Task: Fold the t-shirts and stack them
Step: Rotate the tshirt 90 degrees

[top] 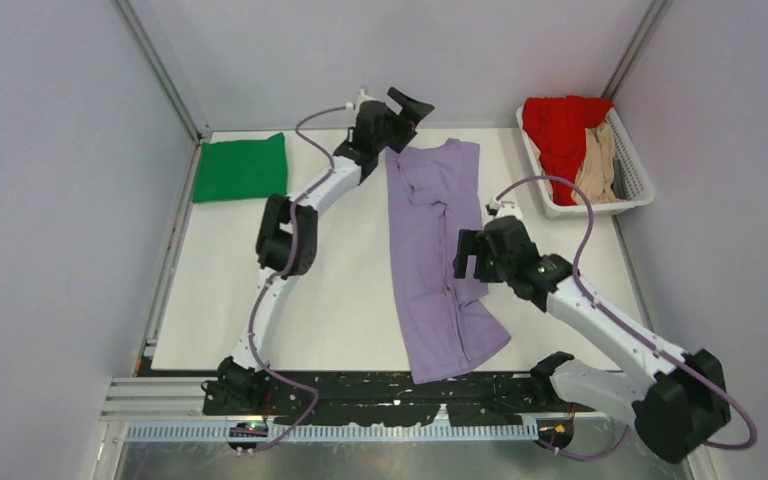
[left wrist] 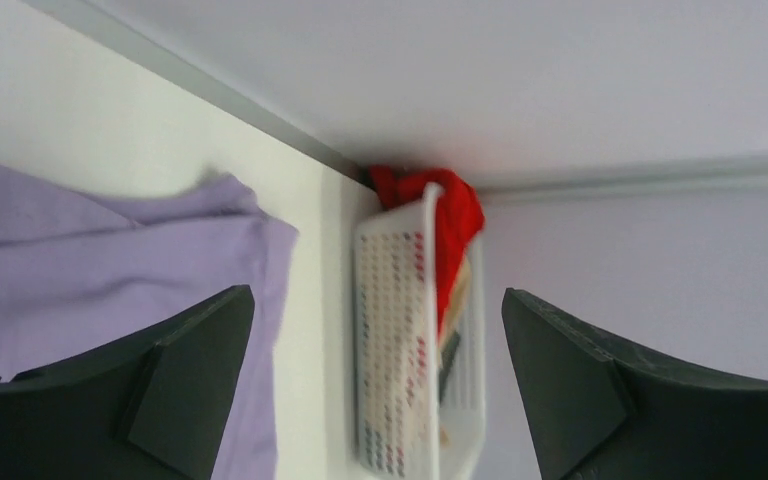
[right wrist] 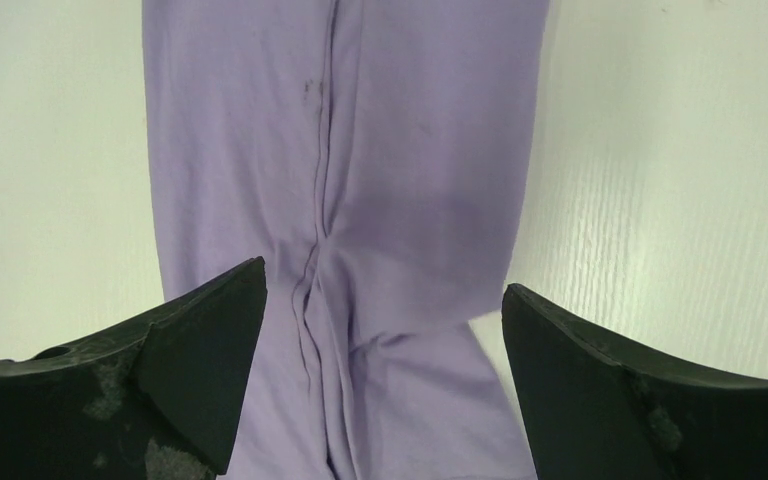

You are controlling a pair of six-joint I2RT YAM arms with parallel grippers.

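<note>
Right tool (right wrist: pixel 385 290): my jaws apart, empty, above the long lavender cloth t-shirt (top: pixel 430 270).
Lavender shirt: narrowed lengthwise on the white bench (top: pixel 340 300); I judge the cross-folds are left to do.
Left tool (top: pixel 412 106): apart, empty, near its far end.
Done: bright green cloth t-shirt (top: pixel 240 168), folded, far left.
Waiting: red t-shirt (top: pixel 558 130) and tan t-shirt (top: pixel 596 165) in the white slatted plastic basket (top: pixel 642 192).

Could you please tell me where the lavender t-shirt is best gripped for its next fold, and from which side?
Probably the far end of the lavender t-shirt, pinched at its edge from the near side. It lies flat as a long strip stretching to the far side, so that short end should lift and carry over easily.
</note>
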